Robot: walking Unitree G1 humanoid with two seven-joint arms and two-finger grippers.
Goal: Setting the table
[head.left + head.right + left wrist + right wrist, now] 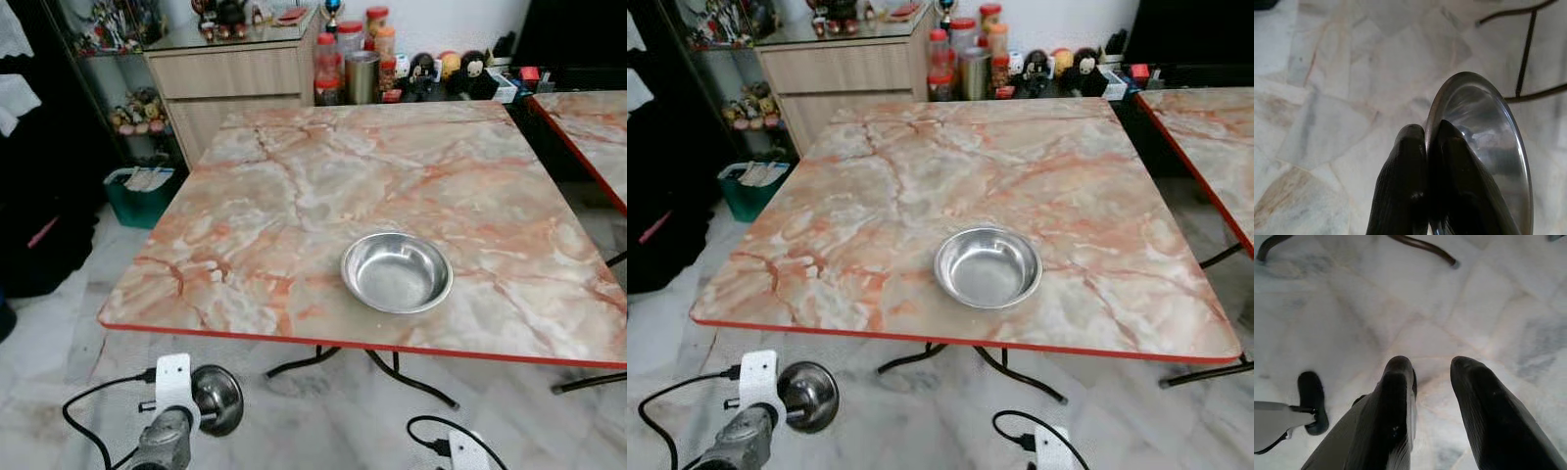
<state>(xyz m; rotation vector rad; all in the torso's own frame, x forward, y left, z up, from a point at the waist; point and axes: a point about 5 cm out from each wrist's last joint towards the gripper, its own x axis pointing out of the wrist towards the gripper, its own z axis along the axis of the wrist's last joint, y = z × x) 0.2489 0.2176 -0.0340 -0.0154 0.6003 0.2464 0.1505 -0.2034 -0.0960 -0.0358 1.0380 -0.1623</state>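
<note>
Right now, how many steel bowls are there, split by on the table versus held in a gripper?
Steel bowl on the table: 1
Steel bowl held in the left gripper, below the table edge: 1
Total: 2

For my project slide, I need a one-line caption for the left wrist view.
Left end effector shut on the rim of a steel bowl, held above the marble floor.

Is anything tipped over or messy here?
Nothing spilled or broken. One bowl sits upright on the table. The left gripper pinches a second bowl on its edge, below the table.
</note>
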